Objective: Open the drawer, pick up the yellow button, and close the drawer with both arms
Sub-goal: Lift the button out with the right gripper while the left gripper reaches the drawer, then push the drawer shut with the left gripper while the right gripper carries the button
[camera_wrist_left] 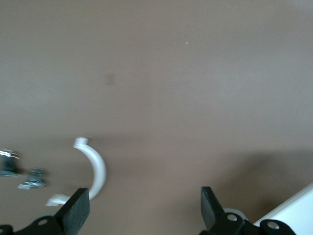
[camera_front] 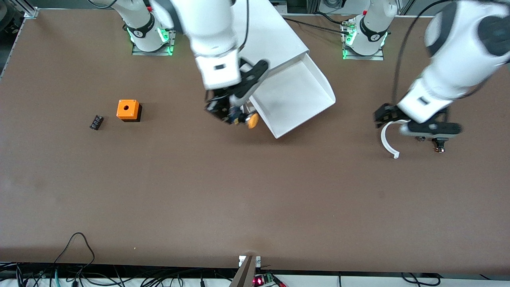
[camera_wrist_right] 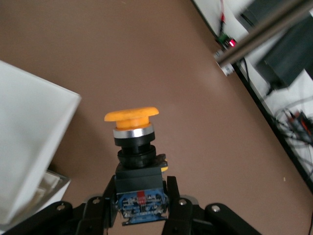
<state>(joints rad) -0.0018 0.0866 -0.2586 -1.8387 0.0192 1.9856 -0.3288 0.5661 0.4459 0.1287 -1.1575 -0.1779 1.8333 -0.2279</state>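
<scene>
The drawer (camera_front: 297, 97), the top white tray of the white cabinet (camera_front: 271, 36), stands pulled out and looks empty. My right gripper (camera_front: 233, 113) hangs over the table beside the drawer's open front corner. It is shut on the button (camera_front: 251, 120). In the right wrist view the fingers (camera_wrist_right: 172, 196) clamp the button's black body (camera_wrist_right: 138, 181), with the orange cap (camera_wrist_right: 131, 114) pointing away and the drawer's edge (camera_wrist_right: 34, 122) beside it. My left gripper (camera_front: 388, 115) is open and empty (camera_wrist_left: 145, 210), over the table toward the left arm's end.
A white curved piece (camera_front: 387, 142) and small metal bits (camera_front: 438, 149) lie under the left gripper; the piece also shows in the left wrist view (camera_wrist_left: 95, 166). An orange cube with a hole (camera_front: 128, 109) and a small black ribbed block (camera_front: 96, 122) sit toward the right arm's end.
</scene>
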